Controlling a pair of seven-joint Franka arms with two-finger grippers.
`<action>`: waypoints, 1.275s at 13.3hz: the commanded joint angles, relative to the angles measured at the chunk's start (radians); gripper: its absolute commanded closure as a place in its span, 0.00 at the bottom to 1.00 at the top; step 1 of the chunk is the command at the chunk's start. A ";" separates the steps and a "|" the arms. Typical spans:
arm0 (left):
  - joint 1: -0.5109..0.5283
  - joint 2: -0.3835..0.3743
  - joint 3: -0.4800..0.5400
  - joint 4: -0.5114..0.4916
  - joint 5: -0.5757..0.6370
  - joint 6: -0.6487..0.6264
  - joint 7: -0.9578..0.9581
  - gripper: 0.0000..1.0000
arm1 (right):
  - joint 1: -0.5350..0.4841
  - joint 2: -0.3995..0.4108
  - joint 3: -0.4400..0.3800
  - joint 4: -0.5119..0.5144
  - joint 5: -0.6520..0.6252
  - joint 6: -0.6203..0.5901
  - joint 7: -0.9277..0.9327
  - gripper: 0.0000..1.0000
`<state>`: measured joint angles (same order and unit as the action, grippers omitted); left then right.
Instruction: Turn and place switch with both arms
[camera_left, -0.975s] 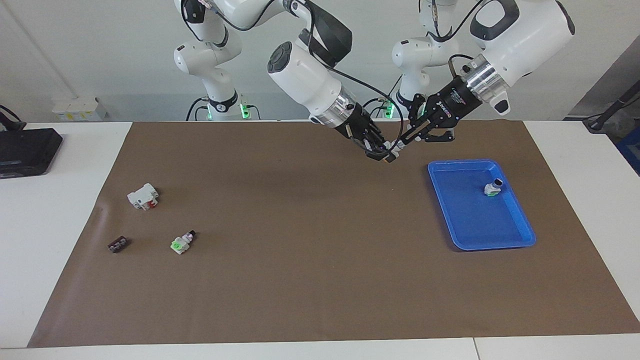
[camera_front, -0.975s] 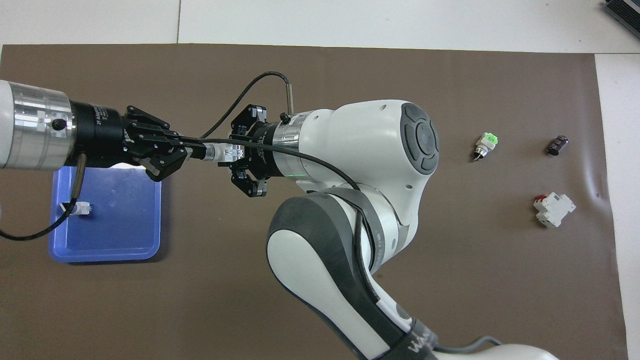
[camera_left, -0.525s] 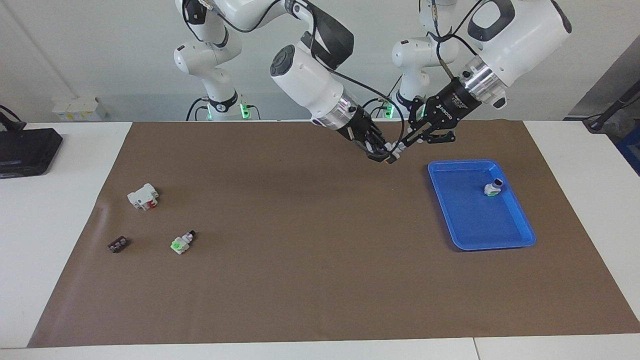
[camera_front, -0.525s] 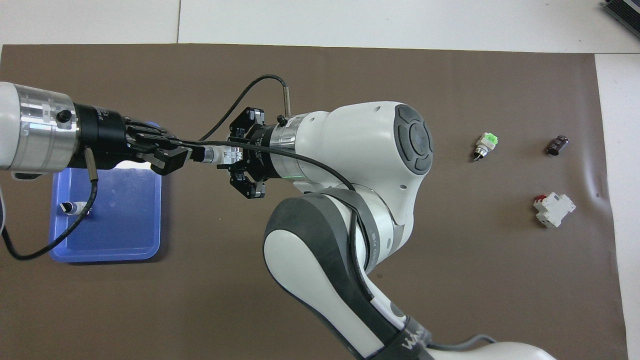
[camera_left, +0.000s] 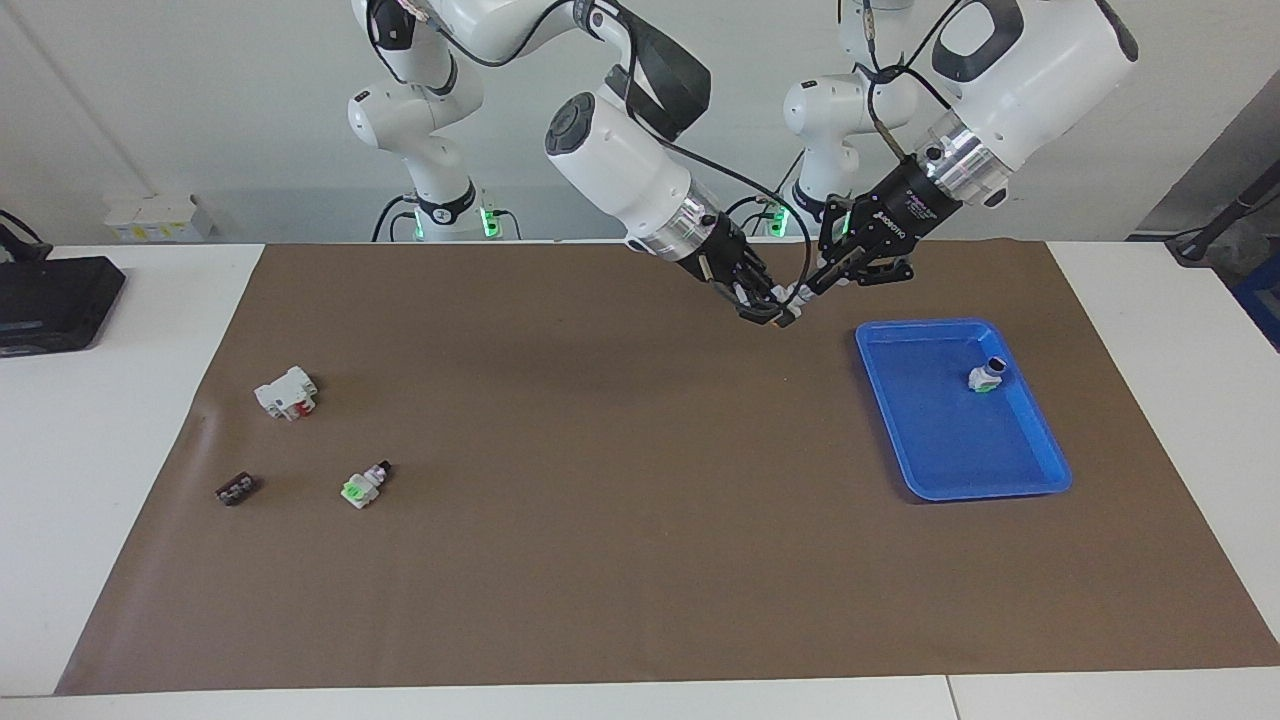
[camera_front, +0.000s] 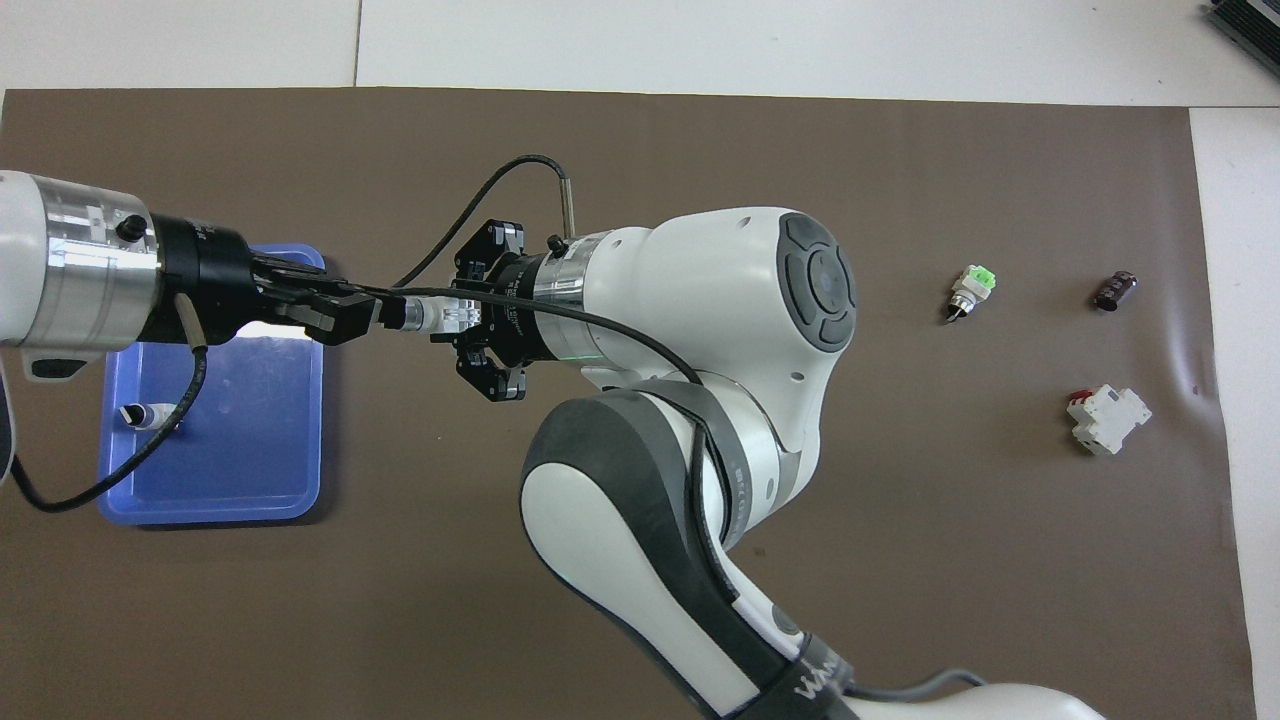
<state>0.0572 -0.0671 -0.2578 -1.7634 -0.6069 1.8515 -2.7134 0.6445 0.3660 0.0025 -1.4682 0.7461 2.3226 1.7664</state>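
Note:
The switch (camera_left: 790, 298) (camera_front: 432, 314), a tiny white block with an orange face, hangs in the air over the brown mat, just off the blue tray's corner nearest the robots. Both arms meet at it. My left gripper (camera_left: 808, 288) (camera_front: 392, 312) is shut on its dark knob end, coming from the tray's side. From the other side, my right gripper (camera_left: 770, 308) (camera_front: 455, 315) is shut on the white body. The right arm's bulky forearm covers much of the mat's middle in the overhead view.
The blue tray (camera_left: 1040, 470) (camera_front: 300, 500) holds a green-faced switch (camera_left: 985, 378) (camera_front: 140, 415). Toward the right arm's end lie another green-faced switch (camera_left: 362, 487) (camera_front: 972, 290), a white block with red parts (camera_left: 286, 392) (camera_front: 1108, 418) and a small dark part (camera_left: 235, 489) (camera_front: 1115, 290).
The left wrist has rolled about its own axis while gripping the knob end. Both grippers and the switch have drifted slightly toward the tray. Neither grip has changed.

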 joint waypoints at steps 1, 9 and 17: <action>0.026 -0.005 0.023 -0.056 0.108 0.078 -0.006 1.00 | -0.020 -0.053 -0.004 -0.009 -0.019 -0.035 0.022 1.00; 0.019 -0.005 0.022 -0.056 0.139 0.084 0.026 1.00 | -0.020 -0.053 -0.004 -0.009 -0.019 -0.035 0.021 1.00; 0.019 -0.005 0.022 -0.056 0.141 0.089 0.026 1.00 | -0.019 -0.056 -0.004 -0.009 -0.083 -0.037 0.010 0.00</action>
<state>0.0627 -0.0661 -0.2524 -1.7827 -0.5024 1.9011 -2.7039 0.6411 0.3525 -0.0040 -1.4665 0.7204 2.3174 1.7664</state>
